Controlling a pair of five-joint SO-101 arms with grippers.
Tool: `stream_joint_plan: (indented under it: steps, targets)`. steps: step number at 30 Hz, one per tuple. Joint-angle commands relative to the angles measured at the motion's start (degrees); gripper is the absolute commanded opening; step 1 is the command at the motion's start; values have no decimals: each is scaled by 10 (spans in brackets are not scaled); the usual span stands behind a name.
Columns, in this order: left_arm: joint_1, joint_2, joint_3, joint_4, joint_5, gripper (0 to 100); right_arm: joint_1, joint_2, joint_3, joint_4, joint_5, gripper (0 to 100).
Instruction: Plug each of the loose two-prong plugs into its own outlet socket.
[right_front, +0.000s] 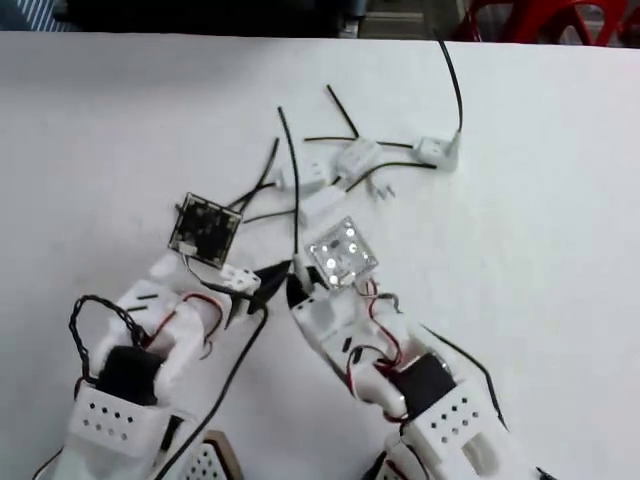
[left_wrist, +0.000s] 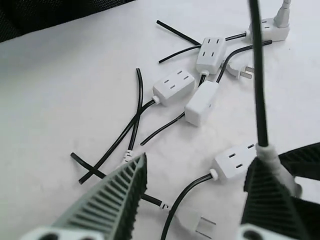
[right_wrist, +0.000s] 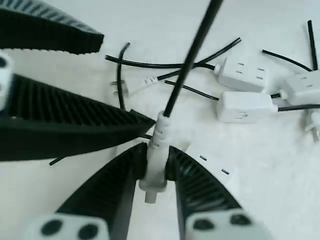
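My right gripper (right_wrist: 152, 150) is shut on a white two-prong plug (right_wrist: 154, 165), whose black cable (right_wrist: 192, 55) runs up and away. A white outlet socket (right_wrist: 212, 167) lies just under and beside it. My left gripper (left_wrist: 200, 162) stands open close by, with that socket (left_wrist: 235, 161) and a loose plug (left_wrist: 200, 226) lying on the table between its fingers. In the high view both grippers meet at the table's middle, the left (right_front: 262, 282) touching or nearly touching the right (right_front: 293, 283). Several more sockets (left_wrist: 173, 85) lie farther off, with another loose plug (left_wrist: 242, 72).
The white table (right_front: 520, 250) holds a tangle of short black cables (right_front: 290, 160) and white sockets (right_front: 358, 155) beyond the grippers. One socket (right_front: 433, 150) has a long cable leading off the far edge. Bare table lies to the left and right.
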Motion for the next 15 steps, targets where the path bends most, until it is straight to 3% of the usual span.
stream_joint_plan:
  steps: [1,15]
  targets:
    - [8,-8,-2,-7,-6,312,-34,-60,-6,23,-4,17]
    - [36,-9,-30,-7,-7,310,-53,-75,10,43,-4,17]
